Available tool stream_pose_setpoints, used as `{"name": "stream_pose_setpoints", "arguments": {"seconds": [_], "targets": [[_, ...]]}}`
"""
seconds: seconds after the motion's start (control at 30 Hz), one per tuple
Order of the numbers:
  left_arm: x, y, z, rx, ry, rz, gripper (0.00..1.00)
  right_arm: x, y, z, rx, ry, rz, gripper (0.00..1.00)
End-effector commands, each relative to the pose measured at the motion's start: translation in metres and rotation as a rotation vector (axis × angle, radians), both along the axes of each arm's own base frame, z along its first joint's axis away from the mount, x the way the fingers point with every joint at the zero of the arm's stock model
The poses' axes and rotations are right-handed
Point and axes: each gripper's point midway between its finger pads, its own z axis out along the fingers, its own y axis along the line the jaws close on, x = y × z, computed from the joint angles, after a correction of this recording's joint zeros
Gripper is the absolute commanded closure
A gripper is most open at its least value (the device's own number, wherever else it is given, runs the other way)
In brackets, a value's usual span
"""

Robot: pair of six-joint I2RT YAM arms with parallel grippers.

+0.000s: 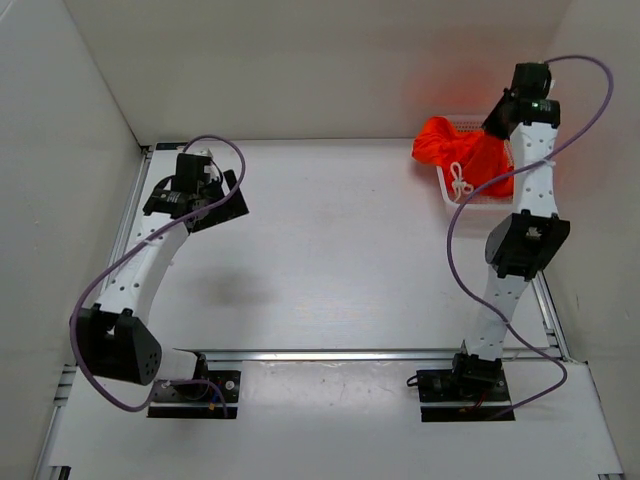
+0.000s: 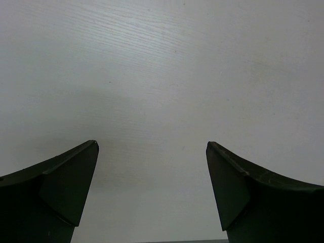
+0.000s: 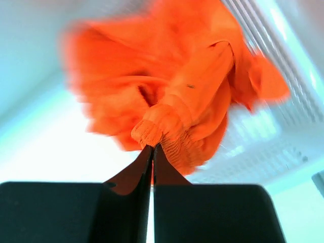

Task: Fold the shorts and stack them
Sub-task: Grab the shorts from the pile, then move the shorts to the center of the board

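**Item: shorts** (image 1: pixel 458 150). One pair, bright orange-red soft fabric, bunched into a loose mound. Located at about 2 o'clock on the table (image 1: pixel 330 250), at the far right corner. The mound lies in and over the white mesh basket (image 1: pixel 478 199), and some fabric spills past the basket's rim toward 9 o'clock. The white drawstring (image 1: pixel 460 183) hangs in a knotted loop at 6 o'clock of the mound, against the basket's mesh. In the right wrist view the fabric is blurred. The gathered elastic waistband (image 3: pixel 167 129) is the part nearest the camera, and the rest billows away toward 12 o'clock. Basket mesh shows behind it at 2 to 4 o'clock.

**Right gripper** (image 3: pixel 153 148). Clenched on the waistband. The two dark fingers are pressed together, with a fold of ribbed elastic pinched at their tips. The right arm (image 1: pixel 530 175) reaches from its base at 5 o'clock up over the basket.

**Left gripper** (image 2: pixel 152 146). Released. The jaws stand wide apart over bare white table with nothing between them. It sits at about 10 o'clock on the table, well apart from the shorts. The left arm (image 1: pixel 150 260) bends out toward 8 o'clock from its base.

**Surroundings.** A purple cable (image 1: pixel 455 240) loops along each arm. Plain white walls (image 1: pixel 300 60) enclose the table.
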Motion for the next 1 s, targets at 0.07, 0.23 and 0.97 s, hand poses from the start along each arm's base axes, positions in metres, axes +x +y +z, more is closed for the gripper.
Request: {"name": "stream_pose_setpoints", "arguments": {"seconds": [0.07, 0.23, 0.97], "targets": [[-0.005, 0.006, 0.035, -0.040, -0.107, 0.002, 0.01, -0.040, 0.101, 0.210, 0.014, -0.486, 0.377, 1.00], [-0.009, 0.024, 0.052, -0.049, -0.142, 0.051, 0.01, -0.123, 0.196, 0.320, 0.113, -0.773, 0.683, 1.00], [-0.028, 0.077, 0.064, -0.135, -0.144, 0.148, 0.01, -0.194, 0.243, 0.078, 0.027, -0.227, 0.806, 0.79]]}}
